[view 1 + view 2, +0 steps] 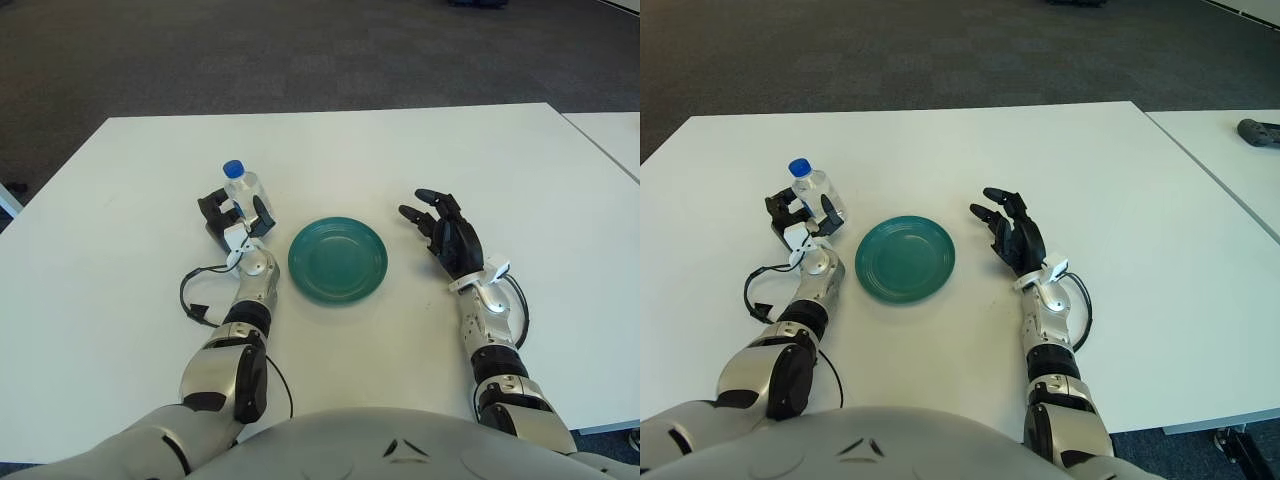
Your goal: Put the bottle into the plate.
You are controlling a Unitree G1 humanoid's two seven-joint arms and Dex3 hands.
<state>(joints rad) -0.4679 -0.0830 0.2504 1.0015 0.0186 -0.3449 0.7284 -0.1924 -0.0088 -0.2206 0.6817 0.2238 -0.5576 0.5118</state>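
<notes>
Bottle (243, 192), clear with a blue cap, is tilted, left of the worktop's (120, 180) centre, just beside the left rim of the green plate (338, 260) and not in it; the left hand (233, 214) has its dark fingers closed around the bottle's lower body. Right hand (443, 235) shows to the right of the plate, near but apart from it, fingers spread and gripping nothing, pointing toward the far edge.
</notes>
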